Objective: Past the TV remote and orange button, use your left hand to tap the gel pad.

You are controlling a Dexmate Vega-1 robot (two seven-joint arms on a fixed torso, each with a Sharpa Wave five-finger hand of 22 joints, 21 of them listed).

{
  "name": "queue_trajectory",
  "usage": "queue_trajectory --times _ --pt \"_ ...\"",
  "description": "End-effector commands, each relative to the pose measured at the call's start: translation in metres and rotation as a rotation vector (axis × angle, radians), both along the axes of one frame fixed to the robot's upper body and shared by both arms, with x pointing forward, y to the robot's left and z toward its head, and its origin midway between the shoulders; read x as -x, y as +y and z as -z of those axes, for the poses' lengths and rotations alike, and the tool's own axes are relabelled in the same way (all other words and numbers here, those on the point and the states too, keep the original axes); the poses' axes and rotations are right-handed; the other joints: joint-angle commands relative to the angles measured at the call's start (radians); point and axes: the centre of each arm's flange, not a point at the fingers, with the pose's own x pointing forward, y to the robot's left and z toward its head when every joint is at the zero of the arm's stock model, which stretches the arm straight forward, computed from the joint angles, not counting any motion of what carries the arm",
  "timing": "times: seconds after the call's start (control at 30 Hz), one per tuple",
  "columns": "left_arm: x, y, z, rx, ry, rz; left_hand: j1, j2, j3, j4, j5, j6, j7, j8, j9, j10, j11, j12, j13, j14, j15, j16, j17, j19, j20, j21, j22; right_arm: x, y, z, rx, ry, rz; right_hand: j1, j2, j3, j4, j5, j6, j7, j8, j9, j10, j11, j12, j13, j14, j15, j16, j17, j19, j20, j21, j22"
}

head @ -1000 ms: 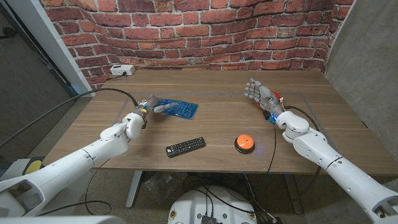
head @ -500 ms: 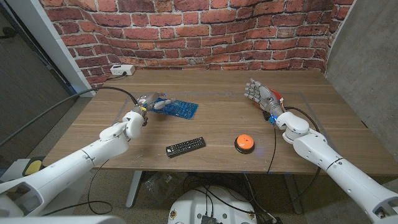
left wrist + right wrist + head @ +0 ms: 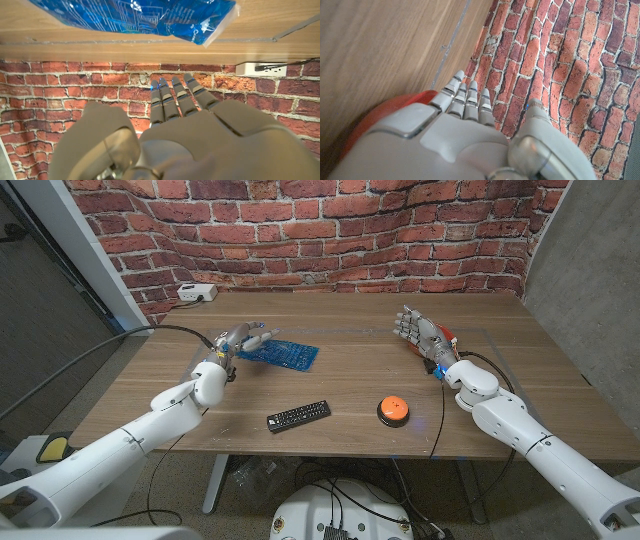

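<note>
- Blue and shiny, the gel pad point(image 3: 283, 353) lies on the wooden bench point(image 3: 350, 380) toward the robot's left, beyond the remote and the button as seen from the head camera.
- Left hand point(image 3: 243, 338) is at the gel pad's left end, raised a little over its edge, fingers point(image 3: 172, 97) straight and close together, grasping nothing; whether the fingertips touch the pad cannot be told from the head view.
- From the left wrist camera the same fingers reach out side by side toward the brick wall point(image 3: 75, 95), with the gel pad point(image 3: 135, 17) on the bench surface beyond them and a clear gap between the fingertips and the pad.
- Black TV remote point(image 3: 298, 416) lies near the bench's front edge, angled slightly, well apart from the pad.
- Orange button point(image 3: 393, 409) sits on its dark base just right of the remote, near the front edge.
- Right hand point(image 3: 420, 332) stands upright on the robot's right side of the bench, fingers extended and slightly spread, released and holding nothing.
- In the right wrist view its fingers point(image 3: 462, 100) point toward the brick wall, and something red-orange point(image 3: 385, 115) shows beside the hand; what it is I cannot tell.
- White power strip point(image 3: 197, 293) rests at the far left corner of the bench against the wall, with a cable attached.
</note>
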Motion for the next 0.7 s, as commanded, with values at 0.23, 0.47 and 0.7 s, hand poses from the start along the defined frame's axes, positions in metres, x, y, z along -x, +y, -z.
queue_trajectory --times 0.23,0.47,0.7 --pt "0.0145 0.0086 0.0063 0.287 -0.112 0.16 0.003 0.01 -0.007 0.0 -0.003 -0.049 0.01 -0.017 0.003 -0.006 0.023 -0.005 0.002 -0.001 0.006 -0.005 0.002 -0.002 0.014 -0.003 0.002 0.0022 -0.0041 -0.0006 -0.017 -0.021 0.011 -0.004 0.006 0.004 -0.003 0.004 0.008 -0.003 0.001 0.002 0.009 0.002 -0.005 0.003 0.008 -0.002 -0.004 0.004 0.008 0.001 -0.007 0.003" --pt "0.0133 0.0115 0.0058 0.359 -0.109 0.236 0.005 0.011 -0.007 0.0 -0.003 -0.054 0.01 -0.016 0.003 -0.008 0.027 -0.005 0.002 -0.004 0.01 -0.006 0.002 -0.005 0.017 -0.004 0.002 0.002 -0.0028 -0.0008 -0.015 -0.021 0.005 -0.004 0.006 0.004 -0.004 0.004 0.008 -0.006 0.001 0.002 0.009 0.001 -0.005 0.003 0.009 -0.002 -0.004 0.004 0.009 0.001 -0.007 0.003" --pt "0.0081 0.0171 0.0073 0.466 -0.08 0.345 0.006 0.012 -0.006 0.0 -0.003 -0.054 0.015 -0.015 0.003 -0.007 0.03 -0.004 0.002 -0.005 0.014 -0.006 0.002 -0.006 0.017 -0.005 0.002 0.003 -0.0028 -0.0006 -0.026 -0.035 0.007 -0.003 0.007 0.006 -0.005 0.004 0.042 -0.029 0.013 0.005 0.01 0.002 -0.007 0.003 0.009 -0.002 -0.004 0.003 0.008 0.002 -0.008 0.003"
